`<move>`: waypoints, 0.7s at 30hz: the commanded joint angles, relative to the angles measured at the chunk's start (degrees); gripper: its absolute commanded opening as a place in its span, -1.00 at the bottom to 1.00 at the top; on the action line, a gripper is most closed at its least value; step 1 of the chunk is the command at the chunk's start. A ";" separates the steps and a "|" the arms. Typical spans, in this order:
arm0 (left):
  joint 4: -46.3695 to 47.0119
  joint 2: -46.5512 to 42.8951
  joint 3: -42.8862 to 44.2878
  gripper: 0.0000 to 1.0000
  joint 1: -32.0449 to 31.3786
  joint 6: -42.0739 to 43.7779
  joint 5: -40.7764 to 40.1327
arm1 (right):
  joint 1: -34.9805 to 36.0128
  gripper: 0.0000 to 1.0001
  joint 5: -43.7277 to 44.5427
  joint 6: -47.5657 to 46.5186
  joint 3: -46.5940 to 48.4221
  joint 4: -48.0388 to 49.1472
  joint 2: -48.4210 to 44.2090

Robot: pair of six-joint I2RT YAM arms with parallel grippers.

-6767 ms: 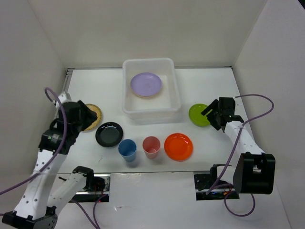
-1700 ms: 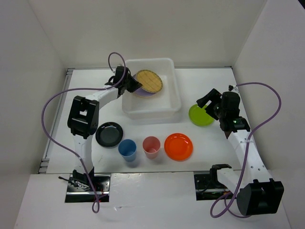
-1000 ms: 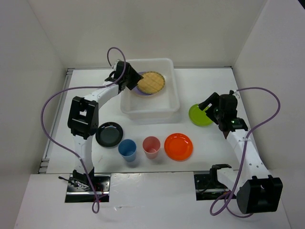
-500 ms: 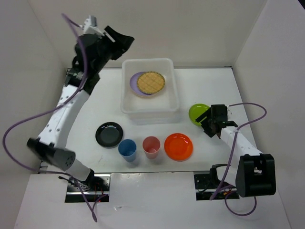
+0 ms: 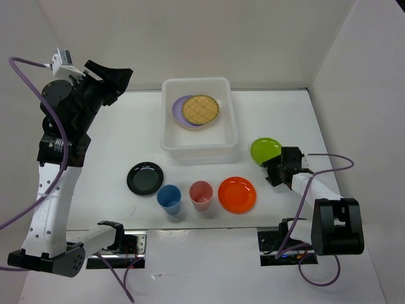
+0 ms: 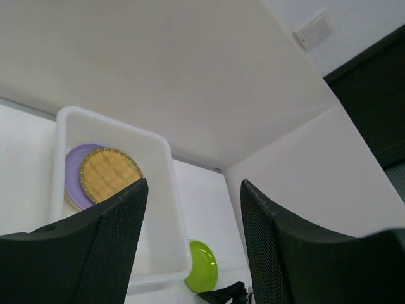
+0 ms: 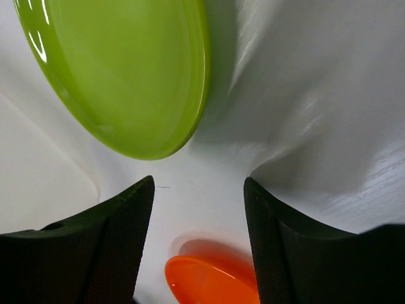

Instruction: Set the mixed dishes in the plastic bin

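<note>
Two in white bin (image 5: 201, 152), tan woven plate (image 5: 200, 109) atop lilac plate (image 5: 178, 109); left claw (image 6: 193, 189), right claw (image 7: 199, 183) agape, empty

Table (image 5: 304, 114): white, flat, matt top; fills the floor of the enclosure.
Back wall (image 5: 190, 38): plain white panel, upright along the table's far edge.
Left wall (image 5: 19, 25): plain white panel, meets the back wall at a corner.
Right wall (image 5: 373, 76): plain white panel, same kind.
Front ledge (image 5: 202, 266): white strip along the table's near edge.
Wall plate (image 6: 314, 28): small, pale, rectangular, above the enclosure.
Dark panel (image 6: 373, 95): black, right of the wall plate.
</note>
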 commanded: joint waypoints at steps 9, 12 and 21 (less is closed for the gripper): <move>1.25 -1.74 -2.90 0.36 6.38 0.48 9.41 | -3.63 0.28 2.21 8.13 -0.88 5.56 -0.70; 1.26 -1.74 -2.90 0.36 7.00 0.47 10.45 | -6.27 0.28 1.50 8.13 -0.36 6.70 2.11; 1.78 -1.22 -2.37 0.38 9.19 0.47 12.56 | -10.49 -0.05 -2.01 7.42 1.75 9.42 9.67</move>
